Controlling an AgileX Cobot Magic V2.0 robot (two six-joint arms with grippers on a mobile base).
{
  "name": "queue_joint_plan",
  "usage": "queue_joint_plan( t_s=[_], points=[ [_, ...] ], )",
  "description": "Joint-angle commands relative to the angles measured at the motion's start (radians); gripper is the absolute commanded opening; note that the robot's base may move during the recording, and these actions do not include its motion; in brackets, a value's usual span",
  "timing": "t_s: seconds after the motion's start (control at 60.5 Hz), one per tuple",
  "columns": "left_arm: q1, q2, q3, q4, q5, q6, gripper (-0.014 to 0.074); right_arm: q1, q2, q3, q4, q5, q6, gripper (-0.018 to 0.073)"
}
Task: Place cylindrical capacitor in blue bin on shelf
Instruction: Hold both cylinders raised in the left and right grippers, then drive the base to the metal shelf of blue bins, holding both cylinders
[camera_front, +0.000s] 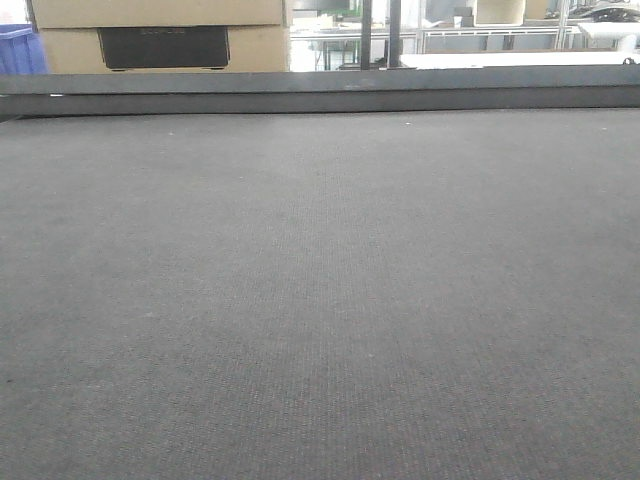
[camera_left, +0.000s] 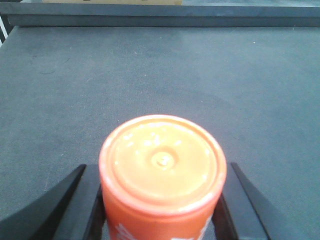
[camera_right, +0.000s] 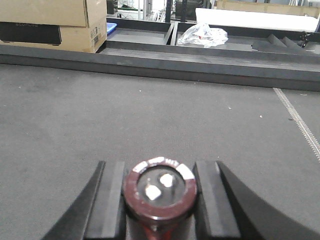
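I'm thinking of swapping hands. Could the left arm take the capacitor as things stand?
Probably not. The left gripper is full, its fingers closed on an orange can. The capacitor sits clamped between the right gripper's fingers, so its sides are covered and only the top is free.

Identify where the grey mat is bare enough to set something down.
The grey mat is bare from the left claw and right claw up to the dark rail. Crowding lies beyond the rail: cardboard boxes, plastic bag.
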Motion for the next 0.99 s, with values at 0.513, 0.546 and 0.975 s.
queue_joint_plan(
  t_s=[0.513, 0.546, 0.975],
  points=[
    [-0.007, -0.004, 0.0, 0.0, -0.043, 0.0, -0.0111, 0.004, -0.002, -0.008, -0.008, -0.029, -0.003, -0.0162],
    [-0.007, -0.004, 0.0, 0.0, -0.043, 0.0, -0.0111, 0.004, -0.002, -0.008, -0.008, -0.029, -0.003, -0.0162],
    [-0.007, -0.004, 0.0, 0.0, -0.043, 0.0, -0.0111, 0.004, -0.002, -0.008, -0.008, -0.033, -0.003, -0.0162]
  ],
)
